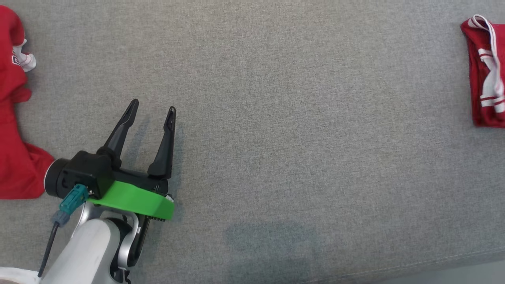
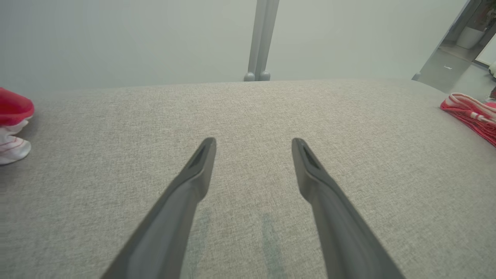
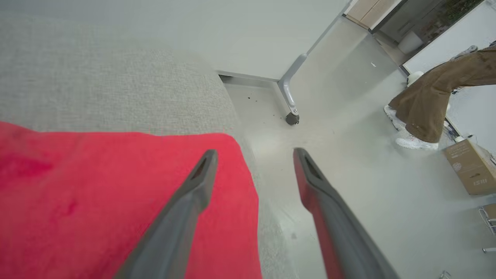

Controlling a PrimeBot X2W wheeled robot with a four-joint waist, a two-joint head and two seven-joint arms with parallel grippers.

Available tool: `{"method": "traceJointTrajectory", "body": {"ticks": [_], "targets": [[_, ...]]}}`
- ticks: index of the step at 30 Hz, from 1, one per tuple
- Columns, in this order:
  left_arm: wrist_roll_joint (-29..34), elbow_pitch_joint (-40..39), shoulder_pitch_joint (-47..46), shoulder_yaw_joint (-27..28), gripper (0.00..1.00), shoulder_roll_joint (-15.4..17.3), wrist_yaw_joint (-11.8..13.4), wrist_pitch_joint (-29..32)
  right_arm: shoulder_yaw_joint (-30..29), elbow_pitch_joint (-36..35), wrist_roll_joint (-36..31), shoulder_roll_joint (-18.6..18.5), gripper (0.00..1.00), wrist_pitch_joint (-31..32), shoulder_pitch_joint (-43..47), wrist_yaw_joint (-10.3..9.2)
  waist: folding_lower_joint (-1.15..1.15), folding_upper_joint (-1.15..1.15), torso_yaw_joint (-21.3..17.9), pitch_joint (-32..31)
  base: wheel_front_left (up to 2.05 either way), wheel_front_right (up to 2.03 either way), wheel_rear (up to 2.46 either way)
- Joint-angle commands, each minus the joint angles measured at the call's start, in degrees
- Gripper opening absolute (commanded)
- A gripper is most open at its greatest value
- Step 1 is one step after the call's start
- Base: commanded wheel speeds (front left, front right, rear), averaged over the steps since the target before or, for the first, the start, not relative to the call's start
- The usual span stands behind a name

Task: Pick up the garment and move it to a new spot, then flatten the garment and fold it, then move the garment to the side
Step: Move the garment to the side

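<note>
Right wrist view: right gripper [image 3: 254,155] spread wide, seemingly just above the garment [image 3: 116,201]
Head view: left gripper [image 1: 154,107] likewise spread, well left of it

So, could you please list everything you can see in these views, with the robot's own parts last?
Grey woven fabric surface: one, grey, beneath everything.
Crumpled red garment with white trim: one, red, head view's left edge.
Folded red garment with white stripes: one, red, far right.
Flat red cloth: one, red, at surface's edge; possibly that folded garment.
Brown cardboard box: one, brown, on floor.
Person's legs: two, brown trousers, white shoes, on floor.
Left gripper: one, dark, open above bare surface.
Right gripper: one, dark, open above red cloth.
</note>
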Motion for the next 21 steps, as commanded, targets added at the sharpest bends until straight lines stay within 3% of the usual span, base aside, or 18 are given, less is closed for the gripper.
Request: {"method": "traceJointTrajectory", "body": {"ticks": [1, 4, 9, 21], "targets": [[-0.56, 0.35, 0.79, 0.10, 1.00, -0.34, 0.38, -0.53, -1.56, 0.13, -2.36, 1.07, 1.00, -1.89, -0.35, -0.10, -0.01, 0.00, 0.12, -1.05, 0.00, 0.00, 0.00], [-0.99, 0.82, 1.70, 0.26, 1.00, -0.68, 0.63, -1.32, -4.32, -0.83, -6.40, 2.82, 1.00, -6.10, 0.46, -0.10, -0.01, 0.00, 0.20, -2.91, 0.00, 0.00, 0.00], [-2.05, 2.88, 3.96, 0.71, 1.00, -1.36, 0.95, -2.97, -3.56, -3.86, -5.02, 6.09, 1.00, -13.60, 3.37, -0.10, -0.01, 0.00, 0.50, -7.70, 0.00, 0.00, 0.00], [-4.07, 9.41, 12.78, 5.22, 1.00, -2.75, 1.63, -6.50, 6.78, -25.18, 9.28, 14.10, 1.00, -16.86, 27.98, -0.09, -0.01, 0.00, 2.73, -18.96, 0.00, 0.00, 0.00]]}}
